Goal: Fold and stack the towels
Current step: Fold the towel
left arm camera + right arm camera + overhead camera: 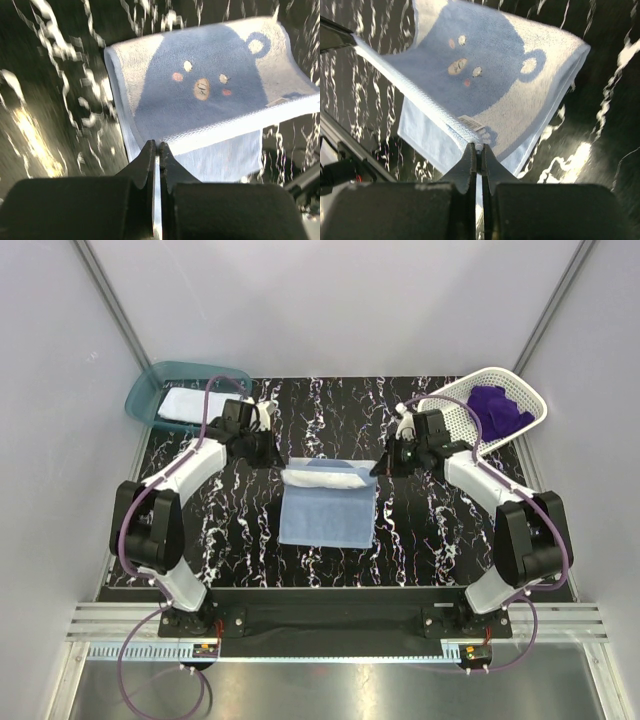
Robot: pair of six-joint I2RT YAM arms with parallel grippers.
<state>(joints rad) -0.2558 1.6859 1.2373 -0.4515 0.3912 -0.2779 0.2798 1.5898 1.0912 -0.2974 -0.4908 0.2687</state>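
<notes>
Top view: the blue bear towel point(328, 508) is held raised by its far edge at 12 o'clock, apparently for folding toward 6 o'clock, where room is left on the table point(440, 540). A white towel point(185, 403) is kept in the teal bin point(150, 380) at 10 o'clock and a purple towel point(498, 410) in the mesh basket point(455, 415) at 2 o'clock.

Left wrist: the left gripper point(156, 145) is seen pinched shut on one hem corner.

Right wrist: the right gripper point(477, 146) is clamped on the other corner, beside the label.

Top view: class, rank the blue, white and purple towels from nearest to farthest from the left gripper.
1. Blue towel, centre, held by the left gripper.
2. White towel, far left, in the teal bin.
3. Purple towel, far right, in the white basket.
</notes>
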